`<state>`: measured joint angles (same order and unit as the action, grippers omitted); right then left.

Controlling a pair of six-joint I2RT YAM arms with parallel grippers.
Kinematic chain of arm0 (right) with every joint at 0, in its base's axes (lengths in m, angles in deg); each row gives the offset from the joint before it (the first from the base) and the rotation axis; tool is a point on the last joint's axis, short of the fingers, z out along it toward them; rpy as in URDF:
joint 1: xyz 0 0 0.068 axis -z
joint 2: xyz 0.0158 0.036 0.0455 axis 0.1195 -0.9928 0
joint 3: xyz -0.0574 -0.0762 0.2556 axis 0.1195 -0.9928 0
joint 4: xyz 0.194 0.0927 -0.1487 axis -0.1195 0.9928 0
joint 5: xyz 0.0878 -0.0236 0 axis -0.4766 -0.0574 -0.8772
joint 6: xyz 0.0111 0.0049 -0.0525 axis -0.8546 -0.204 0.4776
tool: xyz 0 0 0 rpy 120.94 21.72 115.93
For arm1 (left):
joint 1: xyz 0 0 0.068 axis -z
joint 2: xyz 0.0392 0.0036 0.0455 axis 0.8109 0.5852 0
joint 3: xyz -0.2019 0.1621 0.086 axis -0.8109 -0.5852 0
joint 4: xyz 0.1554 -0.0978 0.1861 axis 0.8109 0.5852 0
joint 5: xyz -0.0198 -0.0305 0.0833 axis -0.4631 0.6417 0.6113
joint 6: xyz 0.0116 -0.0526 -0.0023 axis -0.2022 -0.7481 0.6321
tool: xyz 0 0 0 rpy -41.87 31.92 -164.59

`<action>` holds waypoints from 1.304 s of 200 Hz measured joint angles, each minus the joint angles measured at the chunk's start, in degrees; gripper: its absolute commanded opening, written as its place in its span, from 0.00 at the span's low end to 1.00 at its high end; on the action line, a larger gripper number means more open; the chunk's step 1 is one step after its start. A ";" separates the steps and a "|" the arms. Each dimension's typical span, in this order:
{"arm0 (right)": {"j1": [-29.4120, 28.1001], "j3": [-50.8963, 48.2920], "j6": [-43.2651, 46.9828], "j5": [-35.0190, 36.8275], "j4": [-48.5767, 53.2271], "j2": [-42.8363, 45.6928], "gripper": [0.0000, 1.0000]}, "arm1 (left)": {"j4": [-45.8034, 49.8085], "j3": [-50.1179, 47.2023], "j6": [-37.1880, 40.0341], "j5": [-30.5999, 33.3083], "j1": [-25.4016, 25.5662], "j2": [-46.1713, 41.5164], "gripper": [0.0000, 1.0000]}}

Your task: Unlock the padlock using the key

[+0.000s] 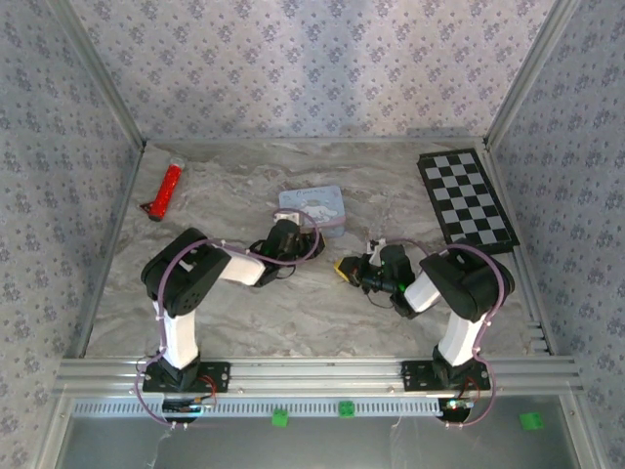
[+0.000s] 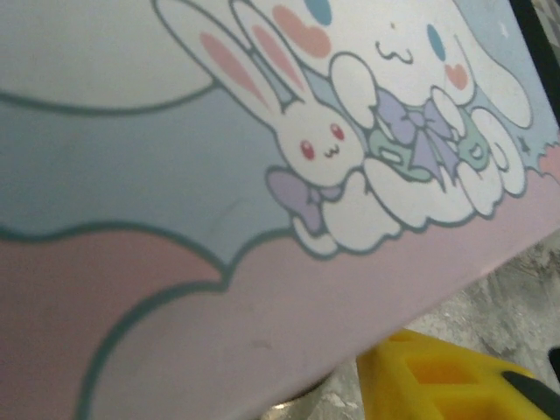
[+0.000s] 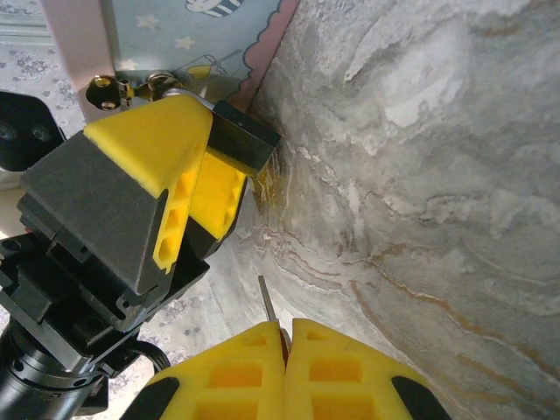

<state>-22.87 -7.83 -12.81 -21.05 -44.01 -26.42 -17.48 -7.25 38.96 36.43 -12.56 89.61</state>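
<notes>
The right claw (image 3: 284,339), pinched shut on a thin silver metal key (image 3: 266,300), points toward the tiny black blocky padlock (image 3: 250,144), which the left claw (image 3: 220,156) is closing on beside the pastel blue cartoon tin (image 3: 197,35). Line the blade up with the keyway first, then ease it in.

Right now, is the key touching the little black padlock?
Apart. The right wrist view shows a clear stretch of table between the key and the padlock.

Top view, centre: tin (image 1: 317,203) blocks behind left gripper (image 1: 312,238); right gripper (image 1: 348,267) close, gap between taken by padlock (image 3: 245,140) and key (image 3: 265,299). Table (image 1: 264,318) bare lower centre (red tool (image 1: 166,189), checkerboard (image 1: 467,197) far off at upper corners).
</notes>
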 measured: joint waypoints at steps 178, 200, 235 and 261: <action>-0.17 1.38 -3.96 -0.17 -3.82 -2.21 0.00 | 2.49 -0.33 -11.32 -8.13 -0.37 -1.60 0.08; -0.76 1.99 -5.75 -0.13 -6.51 -4.57 0.00 | 2.75 -0.22 -14.88 -9.70 -0.44 -2.23 0.07; -1.90 2.03 -8.02 0.24 -9.84 -7.43 0.00 | 3.34 -0.22 -19.21 -11.54 -0.48 -3.30 0.07; -2.14 2.01 -8.85 0.63 -11.58 -7.93 0.00 | 4.39 0.17 -20.90 -12.15 -0.48 -3.72 0.07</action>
<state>-25.02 -5.82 -21.66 -20.41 -55.59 -34.36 -13.09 -7.08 18.06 24.28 -13.04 85.90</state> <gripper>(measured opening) 0.051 0.153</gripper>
